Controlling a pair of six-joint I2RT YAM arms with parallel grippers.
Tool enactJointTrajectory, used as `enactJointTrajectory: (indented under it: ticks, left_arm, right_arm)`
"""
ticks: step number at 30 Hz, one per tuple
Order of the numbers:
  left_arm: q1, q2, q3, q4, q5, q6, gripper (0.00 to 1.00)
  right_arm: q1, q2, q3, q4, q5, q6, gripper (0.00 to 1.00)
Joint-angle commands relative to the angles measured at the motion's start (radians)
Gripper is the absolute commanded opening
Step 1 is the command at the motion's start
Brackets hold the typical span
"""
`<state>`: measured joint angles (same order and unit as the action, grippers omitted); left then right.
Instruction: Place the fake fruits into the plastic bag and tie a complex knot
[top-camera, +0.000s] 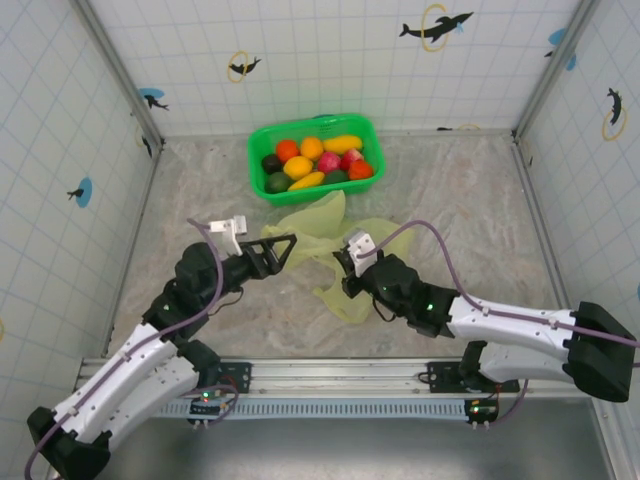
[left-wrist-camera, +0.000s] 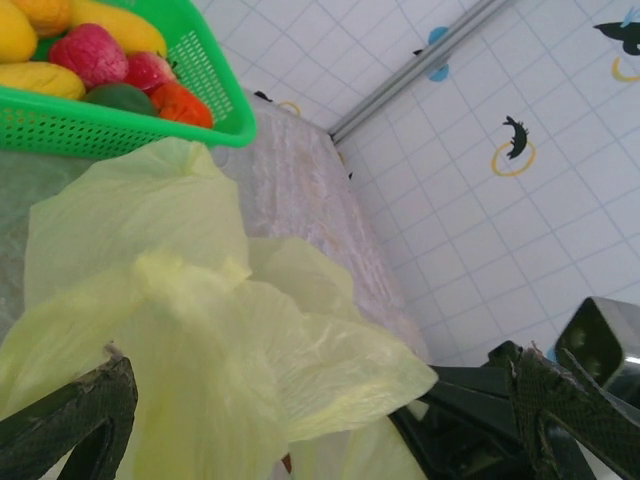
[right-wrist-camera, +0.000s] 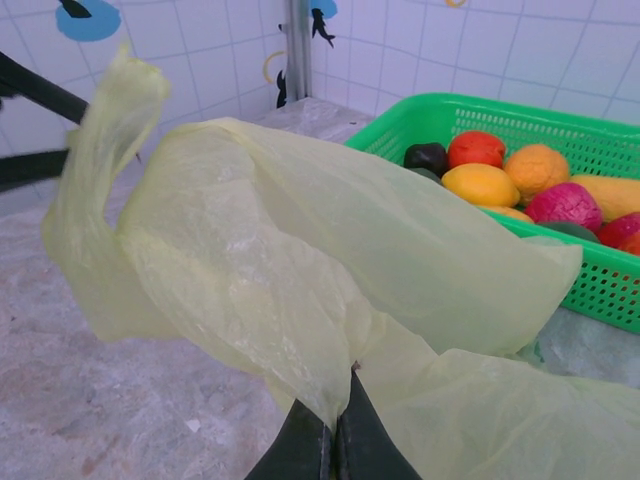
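The fake fruits (top-camera: 315, 160), orange, yellow, red, pink and dark green, lie heaped in a bright green basket (top-camera: 310, 123) at the back of the table. The plastic bag (top-camera: 320, 225) is crumpled yellow-green film spread between the basket and both grippers. My right gripper (top-camera: 347, 262) is shut on a fold of the bag (right-wrist-camera: 300, 230), its fingertips (right-wrist-camera: 322, 445) pinching the film. My left gripper (top-camera: 287, 250) stands open at the bag's left edge. In the left wrist view the film (left-wrist-camera: 200, 330) hangs between its spread fingers (left-wrist-camera: 70, 420) without being pinched.
The basket (right-wrist-camera: 600, 280) stands just behind the bag, and the film hangs clear of its front wall (left-wrist-camera: 100, 135). Tiled walls close the table at the back and on both sides. Bare mottled tabletop (top-camera: 470, 210) lies right of the bag.
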<state>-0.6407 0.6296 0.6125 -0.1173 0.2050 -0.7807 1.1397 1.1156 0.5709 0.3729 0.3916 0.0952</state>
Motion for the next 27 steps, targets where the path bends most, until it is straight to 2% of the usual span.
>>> enactJointTrajectory:
  ticks: [1,6,10,13,15,21,23,27]
  left_arm:
    - [-0.004,-0.011,0.121,-0.169,0.01,0.08,0.98]
    - [-0.004,-0.107,0.128,-0.182,0.142,0.246,0.94]
    - [-0.004,-0.135,0.138,-0.239,0.029,0.248,0.91]
    - [-0.004,-0.11,0.127,-0.247,0.063,0.199,0.9]
    - [-0.004,-0.091,0.095,-0.225,0.097,0.121,0.94]
    - [-0.004,-0.117,-0.128,-0.018,0.171,-0.159,0.97]
    - [-0.004,-0.114,-0.131,0.01,0.202,-0.154,0.97]
    - [-0.004,-0.038,-0.066,-0.085,0.216,-0.017,0.97]
  right_arm:
    - [0.001,-0.022,-0.006,0.051,0.046,-0.032,0.0]
    - [-0.01,0.014,0.036,0.006,0.108,-0.082,0.0]
    - [-0.034,0.003,0.046,0.012,0.083,-0.122,0.0]
    - [-0.047,-0.015,0.04,0.026,0.095,-0.167,0.0]
    - [-0.057,-0.025,0.043,0.024,0.089,-0.179,0.0]
    - [-0.065,-0.028,0.032,0.068,0.13,-0.197,0.0]
    - [-0.066,-0.014,0.039,0.091,0.162,-0.187,0.0]
    - [-0.084,0.037,0.082,0.11,0.14,-0.136,0.0]
